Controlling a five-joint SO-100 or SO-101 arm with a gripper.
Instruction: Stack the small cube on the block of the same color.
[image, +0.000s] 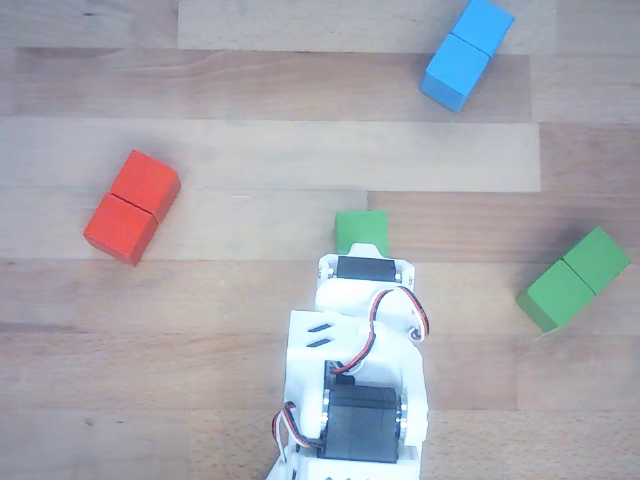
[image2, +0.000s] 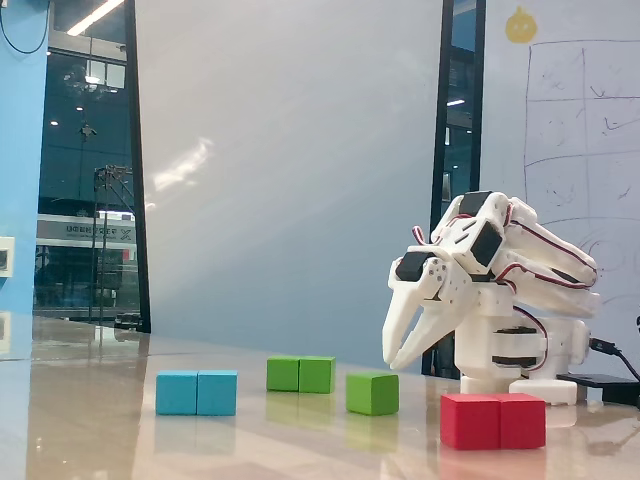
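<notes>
Listing what stands on the wooden table (image: 250, 120), item by item:

Small cube: green (image: 361, 232), resting flat on the table just ahead of the arm's front end in the other view; in the fixed view (image2: 372, 392) it stands alone, apart from every other piece.

Green block: two-cube length with a seam across its middle (image: 574, 279), lying near the right edge in the other view, well apart from the small cube; in the fixed view (image2: 301, 374) it sits farther back, left of the cube.

Gripper: white, two fingers pointing down (image2: 403, 357), raised above the table to the right of the small cube and not touching it (fixed view); the jaws are shut with nothing between them.

Arm: white body with black motors and red-and-black wires (image: 355, 380), entering from the bottom edge of the other view.

Red block: two-cube length (image: 132, 207), left side of the other view.

Blue block: two-cube length (image: 467, 53), top right of the other view.
</notes>
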